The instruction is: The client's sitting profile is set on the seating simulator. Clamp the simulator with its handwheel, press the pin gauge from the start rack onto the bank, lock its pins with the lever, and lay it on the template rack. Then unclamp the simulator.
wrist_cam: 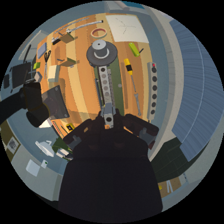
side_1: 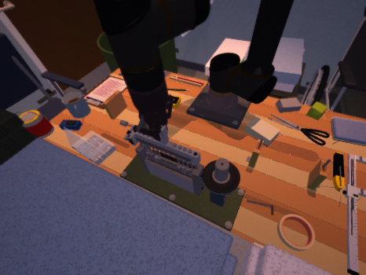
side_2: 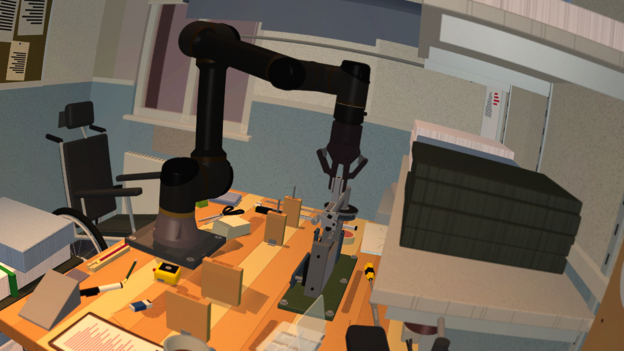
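Note:
The pin gauge (side_1: pixel 167 148) (side_2: pixel 330 216) (wrist_cam: pixel 105 82), a grey bar with a row of round pin heads, sits along the top of the simulator's bank (side_1: pixel 172 167) (side_2: pixel 321 261). Its grip post (side_2: pixel 338 192) (wrist_cam: pixel 108 116) stands up at the middle and is clamped in my closed gripper (side_1: pixel 151 131) (side_2: pixel 340 178) (wrist_cam: pixel 108 119). The dark handwheel (side_1: pixel 221 175) (wrist_cam: pixel 101 53) stands at one end of the bank on the green base plate (side_1: pixel 184 192). The gauge's pins show below its bar, above the bank.
A clear parts tray (side_1: pixel 94 146) lies left of the base plate. Wooden rack blocks (side_2: pixel 222 281) (side_2: pixel 275 226) stand on the bench. A screwdriver (side_2: pixel 369 272), tape roll (side_1: pixel 296 231), scissors (side_1: pixel 310 131) and a yellow knife (side_1: pixel 338 169) lie around. A shelf unit (side_2: pixel 480 235) stands close beside the simulator.

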Controlling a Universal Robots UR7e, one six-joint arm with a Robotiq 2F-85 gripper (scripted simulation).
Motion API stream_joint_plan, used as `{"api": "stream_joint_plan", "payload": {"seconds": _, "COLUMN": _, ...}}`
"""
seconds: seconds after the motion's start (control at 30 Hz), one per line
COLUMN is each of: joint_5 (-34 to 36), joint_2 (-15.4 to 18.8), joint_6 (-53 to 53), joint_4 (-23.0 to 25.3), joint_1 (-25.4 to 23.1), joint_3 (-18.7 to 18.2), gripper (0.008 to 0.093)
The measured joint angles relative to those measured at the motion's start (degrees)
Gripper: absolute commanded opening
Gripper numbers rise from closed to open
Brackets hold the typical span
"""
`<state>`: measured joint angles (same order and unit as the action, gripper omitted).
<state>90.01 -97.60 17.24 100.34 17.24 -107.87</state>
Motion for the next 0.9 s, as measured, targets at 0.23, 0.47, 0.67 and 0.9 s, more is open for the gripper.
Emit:
{"api": "stream_joint_plan", "payload": {"seconds": 0.23, "joint_5": 0.00, "joint_2": 0.00, "joint_6": 0.00, "joint_4": 0.18, "joint_1": 0.00, "joint_3": -0.15, "gripper": 0.0080}}
{"api": "stream_joint_plan", "payload": {"seconds": 0.47, "joint_5": 0.00, "joint_2": 0.03, "joint_6": 0.00, "joint_4": 0.36, "joint_1": 0.00, "joint_3": -0.30, "gripper": 0.0080}}
{"api": "stream_joint_plan", "payload": {"seconds": 0.67, "joint_5": 0.00, "joint_2": 0.02, "joint_6": 0.00, "joint_4": 0.52, "joint_1": 0.00, "joint_3": -0.43, "gripper": 0.0080}}
{"api": "stream_joint_plan", "payload": {"seconds": 0.9, "joint_5": 0.00, "joint_2": -0.01, "joint_6": 0.00, "joint_4": 0.71, "joint_1": 0.00, "joint_3": -0.59, "gripper": 0.0080}}
